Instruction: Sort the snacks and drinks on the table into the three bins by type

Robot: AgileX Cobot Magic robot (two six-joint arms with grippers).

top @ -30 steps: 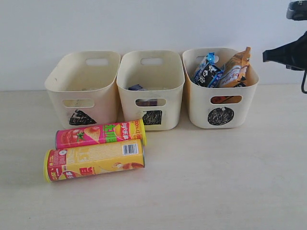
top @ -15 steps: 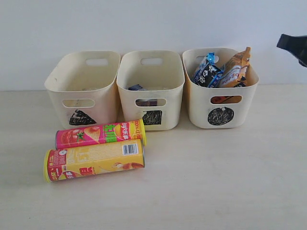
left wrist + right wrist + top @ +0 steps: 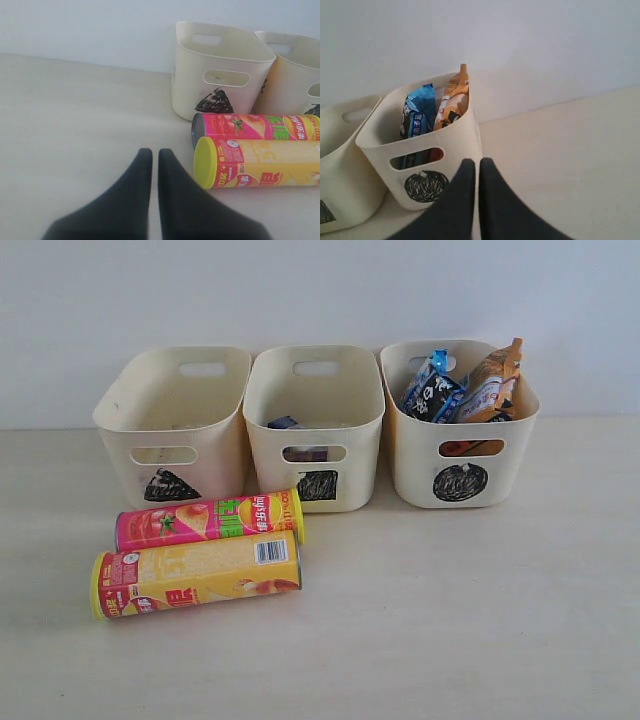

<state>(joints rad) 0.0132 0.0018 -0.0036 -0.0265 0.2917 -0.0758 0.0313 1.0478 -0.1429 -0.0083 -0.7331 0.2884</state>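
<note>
Three cream bins stand in a row on the table. The left bin shows nothing inside. A dark purple carton peeks out of the middle bin; the white-and-blue pack is hidden. The right bin holds the blue-black packet and the orange packet. In front of the left and middle bins the pink canister and yellow canister lie side by side. My left gripper is shut and empty, raised well away from the yellow canister. My right gripper is shut and empty, well off to the right of the right bin.
A pale wall runs behind the bins. Bare table stretches in front of and to the right of the canisters. Neither arm shows in the exterior view.
The right arm, seen at the exterior view's upper right edge before, has drawn off to the right and out of that view. The canisters and bins have not moved.
</note>
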